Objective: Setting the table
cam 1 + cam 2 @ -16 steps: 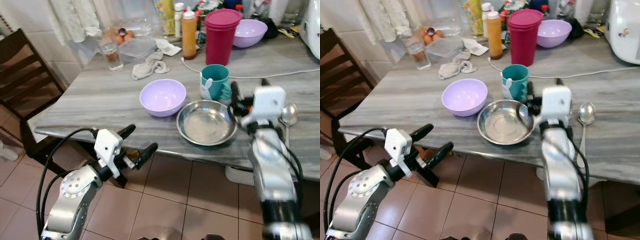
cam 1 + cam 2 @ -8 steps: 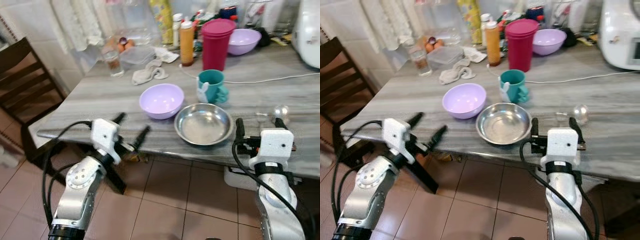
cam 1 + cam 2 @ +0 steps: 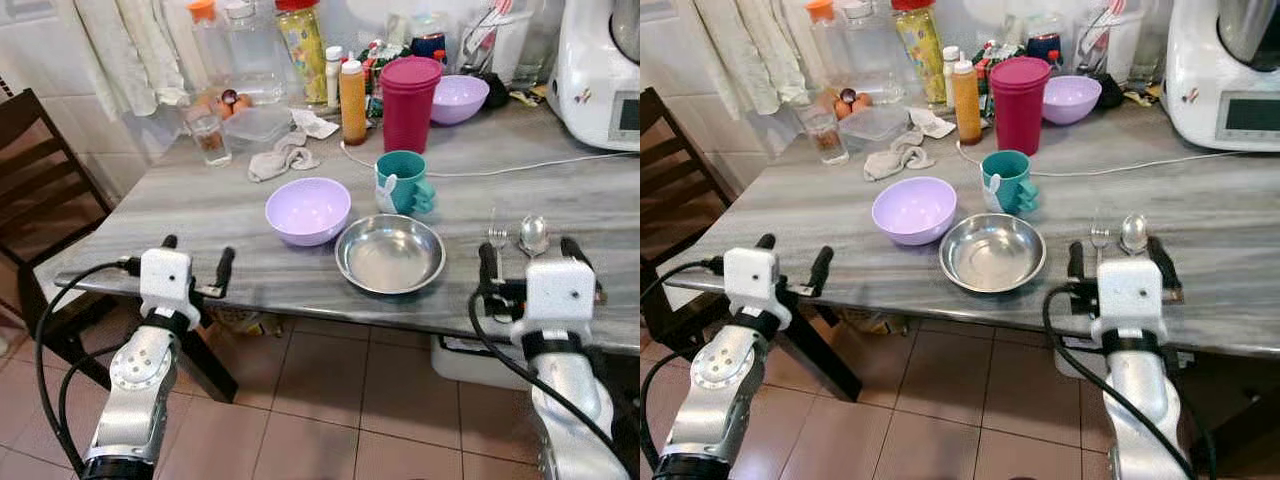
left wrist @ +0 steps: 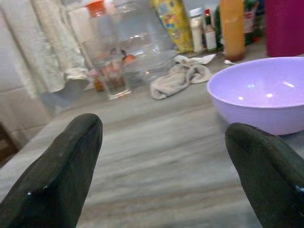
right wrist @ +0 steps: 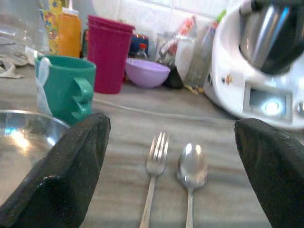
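A steel bowl (image 3: 390, 254) sits near the table's front edge, with a lilac bowl (image 3: 308, 209) to its left and a teal mug (image 3: 403, 182) behind it. Right of the steel bowl, a fork (image 3: 494, 238) and a spoon (image 3: 533, 235) lie side by side. My right gripper (image 3: 530, 260) hovers open at the front edge, just short of the fork (image 5: 154, 161) and spoon (image 5: 191, 166), holding nothing. My left gripper (image 3: 197, 258) is open at the table's front left edge, pointing toward the back of the table, left of the lilac bowl (image 4: 261, 90).
A dark wooden chair (image 3: 40, 190) stands at the table's left end. The back of the table holds a magenta tumbler (image 3: 410, 90), a second lilac bowl (image 3: 458, 98), bottles, a glass (image 3: 209, 138), a cloth (image 3: 283, 157) and a white appliance (image 3: 600, 60). A white cable (image 3: 500, 165) crosses behind the mug.
The whole view has pulled back. My right gripper has drawn back from beside the steel bowl and mug to the front edge. My left gripper has come up to the table edge.
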Controlling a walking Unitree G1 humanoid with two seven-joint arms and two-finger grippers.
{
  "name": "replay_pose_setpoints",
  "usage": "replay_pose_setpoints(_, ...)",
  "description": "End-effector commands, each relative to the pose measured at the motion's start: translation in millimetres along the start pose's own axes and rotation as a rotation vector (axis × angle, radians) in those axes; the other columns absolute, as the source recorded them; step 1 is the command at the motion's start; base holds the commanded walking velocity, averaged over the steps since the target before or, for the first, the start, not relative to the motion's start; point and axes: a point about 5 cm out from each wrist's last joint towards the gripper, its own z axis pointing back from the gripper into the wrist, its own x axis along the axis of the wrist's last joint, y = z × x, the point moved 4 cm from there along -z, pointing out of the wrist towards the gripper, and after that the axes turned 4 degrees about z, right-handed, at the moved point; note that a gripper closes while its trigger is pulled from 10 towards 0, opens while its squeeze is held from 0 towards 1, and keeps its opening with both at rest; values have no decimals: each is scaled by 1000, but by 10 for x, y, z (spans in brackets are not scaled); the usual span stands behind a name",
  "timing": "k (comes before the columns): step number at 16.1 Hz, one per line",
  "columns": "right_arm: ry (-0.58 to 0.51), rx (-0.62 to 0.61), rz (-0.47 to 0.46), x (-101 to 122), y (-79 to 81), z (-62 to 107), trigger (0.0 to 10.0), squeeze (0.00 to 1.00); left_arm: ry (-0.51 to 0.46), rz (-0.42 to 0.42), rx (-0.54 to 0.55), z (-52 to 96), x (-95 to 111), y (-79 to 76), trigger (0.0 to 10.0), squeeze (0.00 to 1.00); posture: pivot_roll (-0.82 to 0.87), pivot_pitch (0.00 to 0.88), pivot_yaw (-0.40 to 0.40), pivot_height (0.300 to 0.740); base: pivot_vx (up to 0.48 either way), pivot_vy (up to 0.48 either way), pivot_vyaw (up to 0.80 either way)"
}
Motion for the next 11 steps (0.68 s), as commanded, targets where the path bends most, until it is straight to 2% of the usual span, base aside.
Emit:
replay_pose_setpoints(1,-37,43,4,112,102,-11,10000,431,0,-24,27,19,-9,78,10000,0,-326,5,127,740,0,0,800)
replay_pose_setpoints(2,-51,76,16,141,180,-10,10000,427,-4,-23,38,12,-2,74,10000,0,-326,5,127,740,0,0,800)
replay_pose_setpoints(4,-56,96,7,155,230,-7,10000,400,3,-55,75,11,-14,118,10000,0,-323,5,127,740,0,0,800)
replay_pose_setpoints(5,-54,106,1,155,259,1,10000,24,17,-95,120,29,-53,191,10000,0,-323,6,130,740,0,0,800)
replay_pose_setpoints(7,-53,117,0,158,287,3,10000,0,26,-115,163,34,-69,270,10000,0,-323,5,134,740,0,0,800)
replay_pose_setpoints(11,-64,144,-2,182,362,-2,10000,0,28,-125,181,11,-68,290,10000,0,-323,3,138,740,0,0,800)
